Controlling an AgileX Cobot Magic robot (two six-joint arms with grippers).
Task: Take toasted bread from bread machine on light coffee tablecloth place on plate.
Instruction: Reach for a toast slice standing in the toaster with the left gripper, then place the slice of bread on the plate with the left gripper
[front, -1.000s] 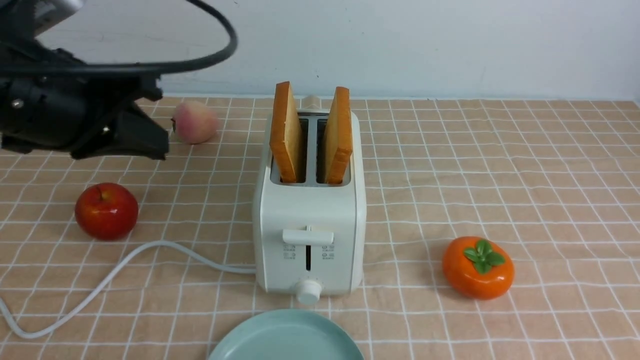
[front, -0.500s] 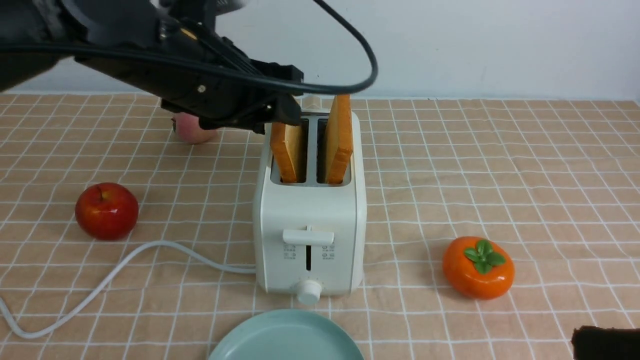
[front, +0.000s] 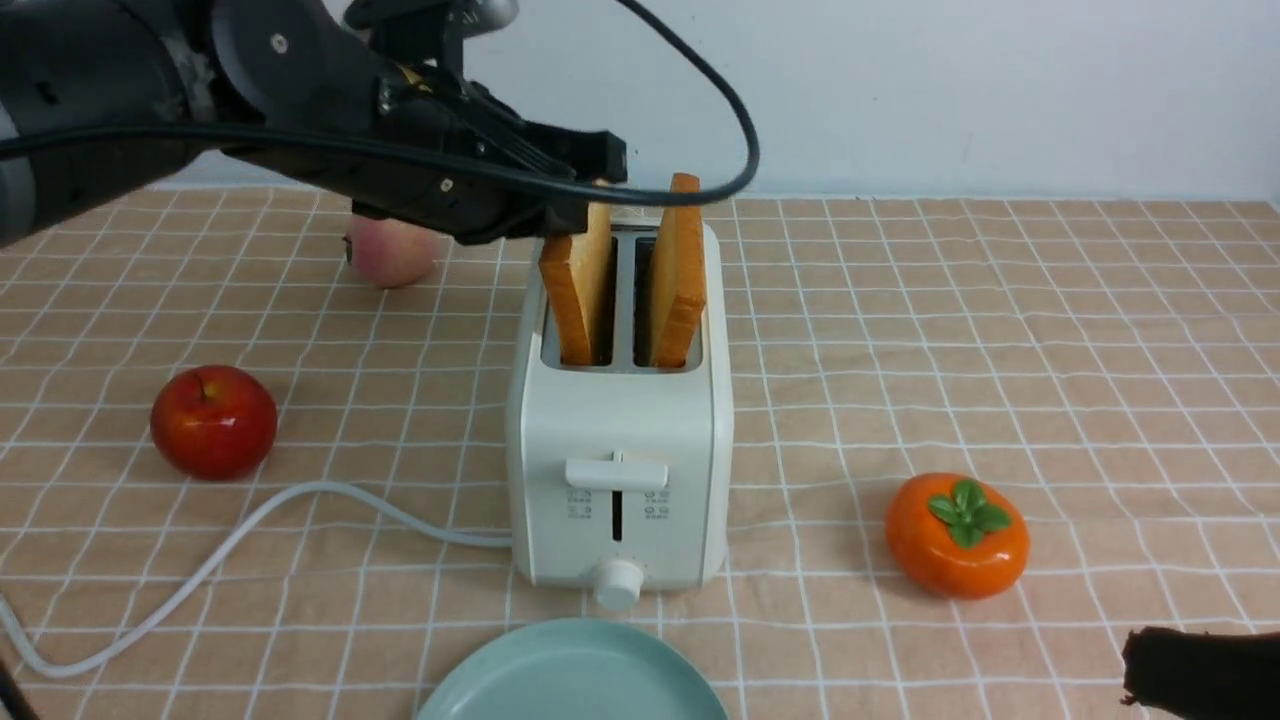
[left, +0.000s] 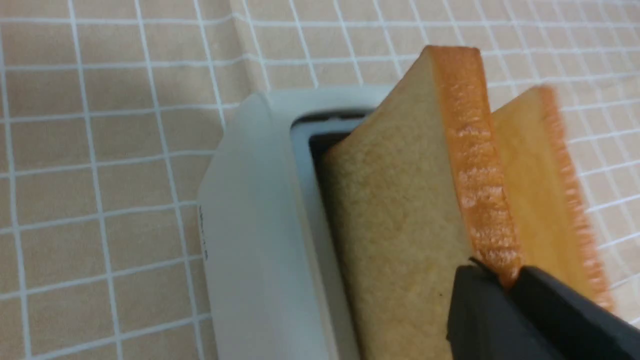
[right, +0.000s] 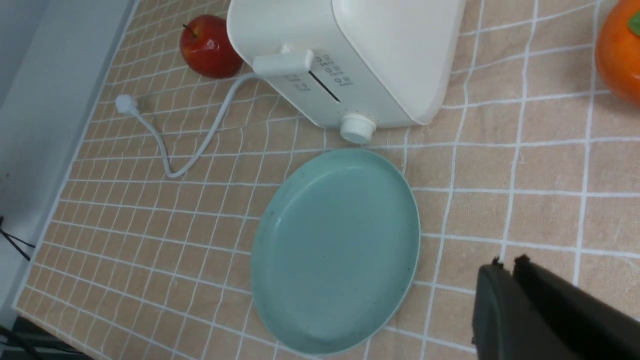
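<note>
At twelve o'clock from the plate (front: 570, 675), our left gripper (left: 500, 277) clamps the top crust of the nine-o'clock toast (front: 572, 290), standing in the toaster (front: 620, 420). We judge it light, stiff, crumbly; squeeze gently.

A robot lab's mock kitchen table: gridded tablecloth (front: 1000, 330) throughout, toaster (front: 618, 470) at centre, plate (front: 570, 670) at bottom centre, a black robot arm (front: 100, 80) at upper left, bare white wall (front: 950, 90) across the top.
</note>
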